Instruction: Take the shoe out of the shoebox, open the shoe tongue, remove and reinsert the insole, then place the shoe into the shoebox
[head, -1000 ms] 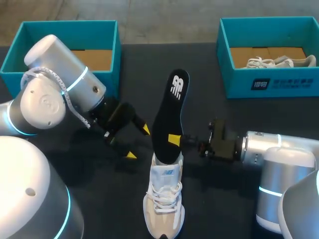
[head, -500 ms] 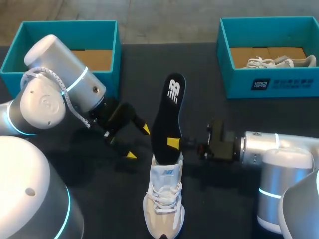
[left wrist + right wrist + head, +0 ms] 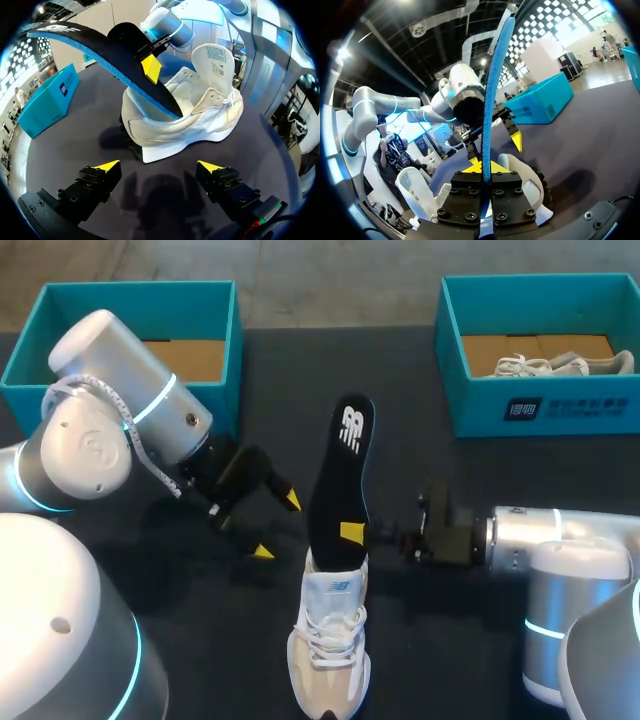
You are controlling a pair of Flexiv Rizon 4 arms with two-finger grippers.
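A white shoe (image 3: pixel 329 645) stands on the dark table, toe toward the near edge. Out of its opening a black insole (image 3: pixel 343 465) with a blue underside rises steeply. My right gripper (image 3: pixel 352 532) is shut on the insole's lower part, just above the shoe's collar. My left gripper (image 3: pixel 277 526) hangs open to the left of the shoe, with nothing between its fingers. In the left wrist view the shoe (image 3: pixel 200 117) lies ahead of the open left gripper (image 3: pixel 158 166), tongue pulled up, the insole (image 3: pixel 95 52) slanting out. In the right wrist view the insole's blue edge (image 3: pixel 493 85) stands up from my right gripper (image 3: pixel 484 168).
A teal shoebox (image 3: pixel 230 335) stands at the back left, behind my left arm. Another teal shoebox (image 3: pixel 545 410) at the back right holds a second white shoe (image 3: pixel 560 364).
The insole has sunk a little lower toward the shoe, and my right gripper has shifted slightly with it. My left arm has not moved.
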